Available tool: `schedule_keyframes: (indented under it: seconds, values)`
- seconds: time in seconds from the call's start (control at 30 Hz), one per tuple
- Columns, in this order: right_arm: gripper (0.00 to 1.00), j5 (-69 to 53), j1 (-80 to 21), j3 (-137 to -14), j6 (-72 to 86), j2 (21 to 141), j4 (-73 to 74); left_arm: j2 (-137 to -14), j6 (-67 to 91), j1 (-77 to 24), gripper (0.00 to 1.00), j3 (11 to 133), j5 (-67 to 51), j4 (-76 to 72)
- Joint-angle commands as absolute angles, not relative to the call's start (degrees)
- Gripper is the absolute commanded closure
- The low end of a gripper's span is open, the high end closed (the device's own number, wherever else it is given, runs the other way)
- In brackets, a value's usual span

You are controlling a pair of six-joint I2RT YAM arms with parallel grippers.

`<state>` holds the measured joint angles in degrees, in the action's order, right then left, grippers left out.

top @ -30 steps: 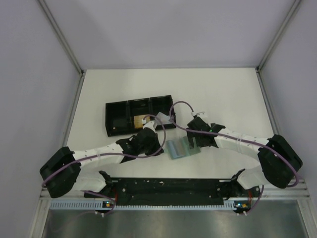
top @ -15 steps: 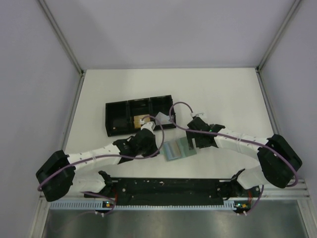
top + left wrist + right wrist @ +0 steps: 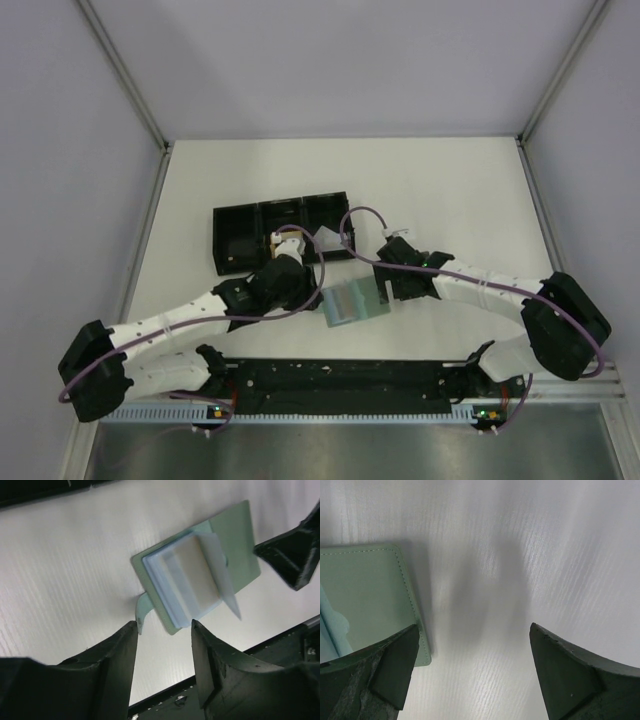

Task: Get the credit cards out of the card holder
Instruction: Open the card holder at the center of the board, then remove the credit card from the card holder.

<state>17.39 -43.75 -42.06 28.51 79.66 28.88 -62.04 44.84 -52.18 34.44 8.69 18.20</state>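
- Fingers (image 3: 115,660) half apart on left gripper (image 3: 163,625), left wrist view, gripping nothing; poised at the tab (image 3: 142,611) end of the card holder (image 3: 235,535), tab showing in the gap.
- Lies open and flat on the white table (image 3: 60,570), pale green, a tan credit card (image 3: 192,570) tucked in its light blue pocket under a pale see-through sheet (image 3: 225,587), flap or second card unclear.
- Looks thin, stiff, light and slick; likely slides out if pinched at whatever edge stands clear of the pocket; needs the soft, light holder pinned down to stop it dragging along.
- Right wrist view: right gripper (image 3: 472,630) spread wide and empty, one finger overhanging the holder's stitched outer corner; contact impossible to call.
- Top view: rests between the two grippers, just in front of the long black tray (image 3: 216,240); left gripper at its left side, right gripper at its right.
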Motion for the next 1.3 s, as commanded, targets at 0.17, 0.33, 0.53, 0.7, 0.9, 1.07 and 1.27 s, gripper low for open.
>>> schedule_keyframes:
  seconds: [0.17, 0.33, 0.53, 0.7, 0.9, 1.07, 1.27]
  values:
    - [0.11, 17.05, -44.38, -43.51, 27.95, 79.81, 26.9, -69.76, 43.16, -52.12, 0.83, 41.74, 4.4, 8.35]
    - [0.11, 17.14, -44.38, -43.42, 28.04, 78.67, 26.98, -79.61, 42.28, -52.03, 0.92, 47.28, 1.06, 7.74]
    - [0.11, 16.79, -44.38, -43.33, 28.39, 73.84, 26.98, -88.14, 41.84, -52.12, 0.96, 51.76, -2.89, 5.1]
    - [0.12, 14.86, -44.38, -43.07, 28.21, 65.93, 26.19, -92.89, 41.66, -52.65, 0.96, 55.19, -4.04, 3.69]
    - [0.25, 7.4, -44.38, -41.4, 28.21, 59.68, 21.98, -96.68, 41.92, -52.73, 0.96, 56.78, -3.34, 2.99]
    - [0.49, 0.27, -44.38, -38.85, 29.53, 59.85, 15.75, -99.49, 42.63, -52.73, 0.97, 57.04, -2.29, 2.29]
    - [0.74, -6.77, -44.3, -36.3, 31.99, 63.27, 10.11, -99.85, 43.59, -52.65, 0.96, 57.39, -0.88, 2.2]
